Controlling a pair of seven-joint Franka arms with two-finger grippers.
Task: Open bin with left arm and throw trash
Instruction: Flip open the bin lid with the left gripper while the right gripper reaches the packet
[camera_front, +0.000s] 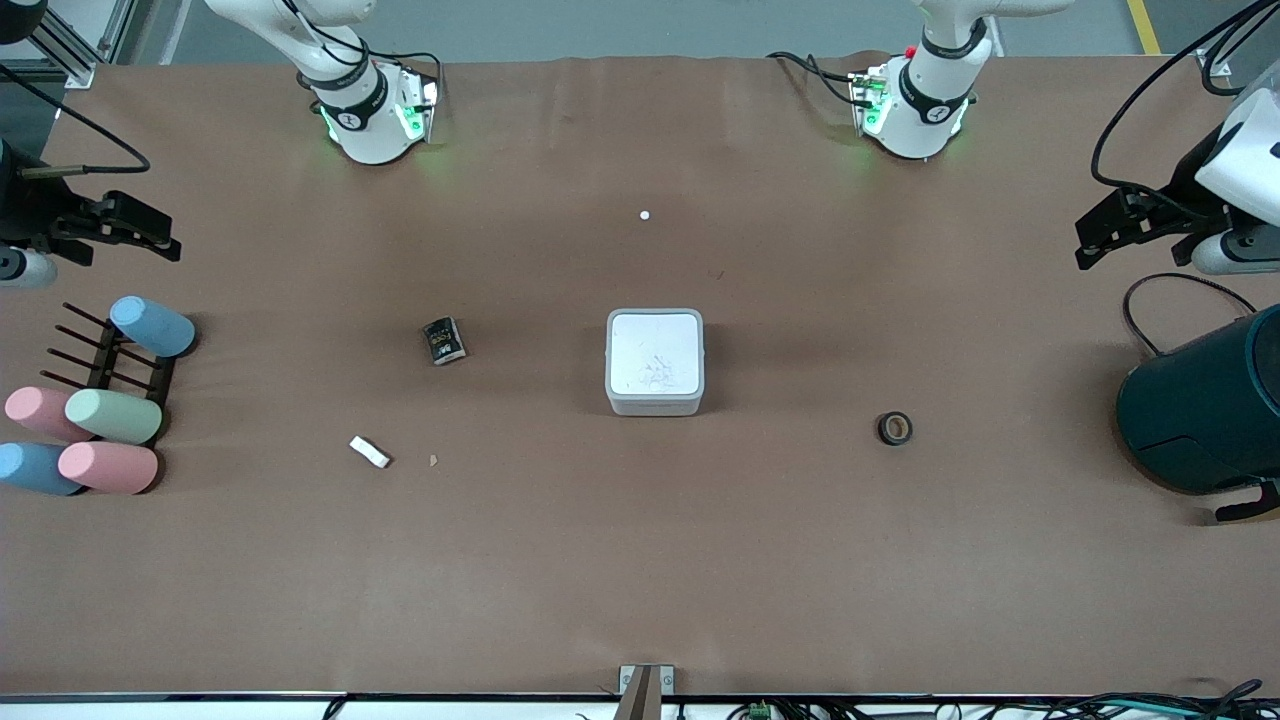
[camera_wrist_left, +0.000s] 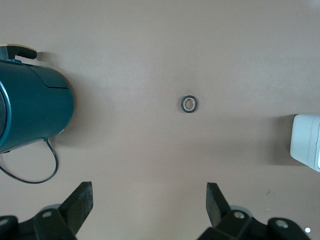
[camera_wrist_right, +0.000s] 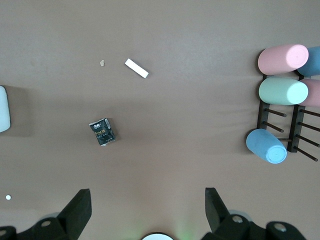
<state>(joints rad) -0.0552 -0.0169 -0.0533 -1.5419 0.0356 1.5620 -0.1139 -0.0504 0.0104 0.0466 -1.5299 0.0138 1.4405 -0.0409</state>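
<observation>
The bin (camera_front: 655, 360), a small square white-grey box, stands mid-table with its flat lid shut; its edge shows in the left wrist view (camera_wrist_left: 306, 142) and in the right wrist view (camera_wrist_right: 2, 109). The black snack packet (camera_front: 444, 341) (camera_wrist_right: 102, 132) and the white paper scrap (camera_front: 369, 452) (camera_wrist_right: 136, 68) lie toward the right arm's end. The dark tape ring (camera_front: 895, 429) (camera_wrist_left: 189, 104) lies toward the left arm's end. My left gripper (camera_front: 1110, 232) (camera_wrist_left: 149, 200) hangs open and empty above the left arm's end. My right gripper (camera_front: 130, 232) (camera_wrist_right: 147, 202) hangs open and empty above the right arm's end.
A large dark teal round container (camera_front: 1200, 400) (camera_wrist_left: 30, 112) with a black cable stands at the left arm's end. A black rack with several pastel cups (camera_front: 100, 400) (camera_wrist_right: 282, 92) stands at the right arm's end. A tiny white dot (camera_front: 645, 215) and a tan crumb (camera_front: 434, 460) lie on the table.
</observation>
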